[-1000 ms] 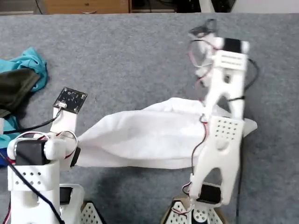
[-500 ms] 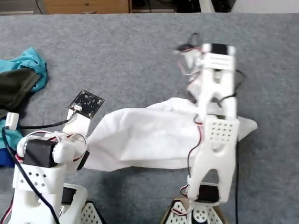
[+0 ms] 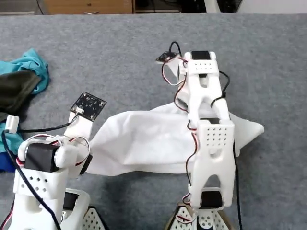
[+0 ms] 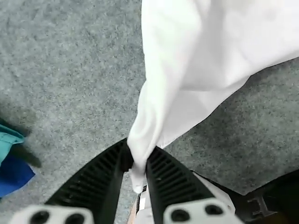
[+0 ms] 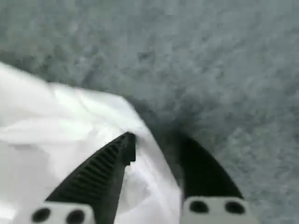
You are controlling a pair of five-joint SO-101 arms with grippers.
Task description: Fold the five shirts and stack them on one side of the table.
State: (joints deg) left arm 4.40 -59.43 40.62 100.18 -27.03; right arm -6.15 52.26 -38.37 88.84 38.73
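Far left: a pile (image 3: 21, 79) of unfolded teal and dark shirts at the table (image 3: 120, 48) edge. Next, the left gripper (image 4: 138, 155) is clamped on a bunched edge of the white shirt (image 3: 148, 139), which lies crumpled mid-table. The right gripper (image 5: 158, 142) stands parted over its far edge, holding nothing. Judgement: the cloth is light and limp and will sag. Corners or hems offer the best hold.

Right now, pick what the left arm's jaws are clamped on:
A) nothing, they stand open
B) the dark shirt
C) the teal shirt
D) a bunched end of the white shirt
D: in the left wrist view the left arm's jaws are shut on a gathered end of the white shirt, which trails away across the grey table.
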